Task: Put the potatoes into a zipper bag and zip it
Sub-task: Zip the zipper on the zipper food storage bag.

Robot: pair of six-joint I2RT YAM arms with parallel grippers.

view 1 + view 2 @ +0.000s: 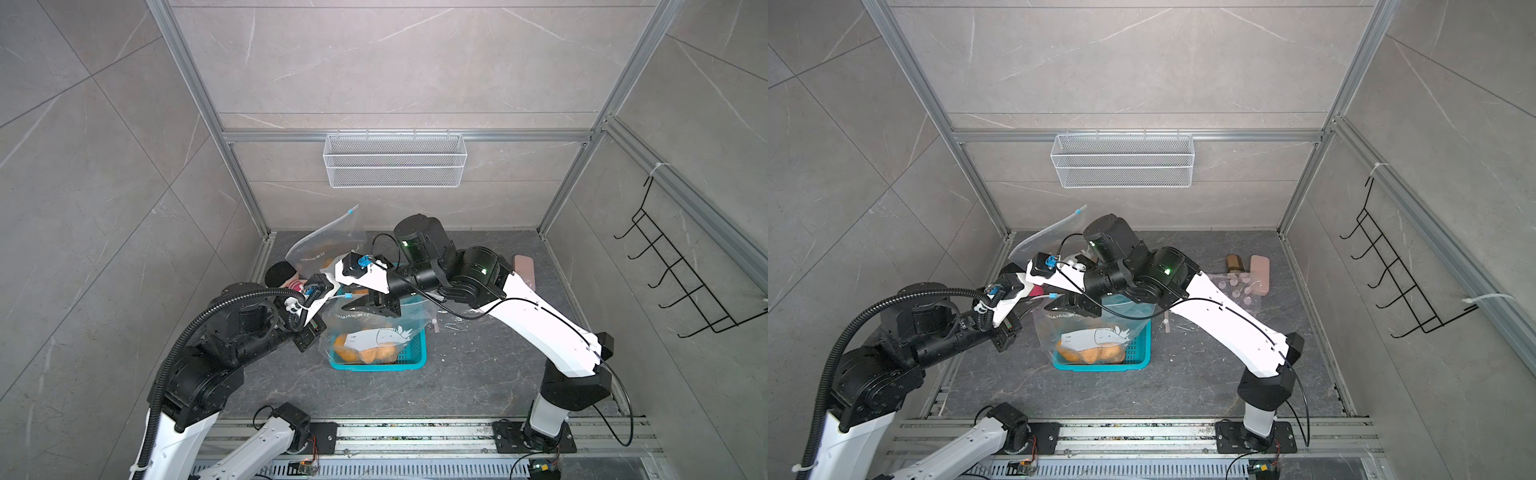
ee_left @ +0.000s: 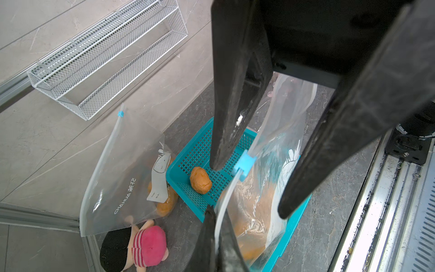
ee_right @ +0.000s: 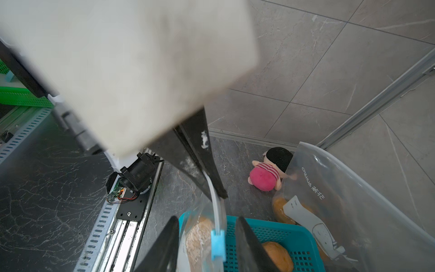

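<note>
Right wrist: right fingers (image 3: 248,245) astride bag slider (image 3: 217,245)

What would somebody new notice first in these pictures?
A clear bag of potatoes stands in the teal basket mid-table. The left tool pinches its zip strip while the right tool straddles the blue slider. A second bag and a pink doll sit in the far left corner.

Standing in basket (image 1: 417,351): bag (image 1: 374,324) holding potatoes (image 1: 365,354), loose potato (image 2: 200,180) beside it; behind-left, second bag (image 1: 332,245) (doll (image 1: 280,274) alongside).
</note>
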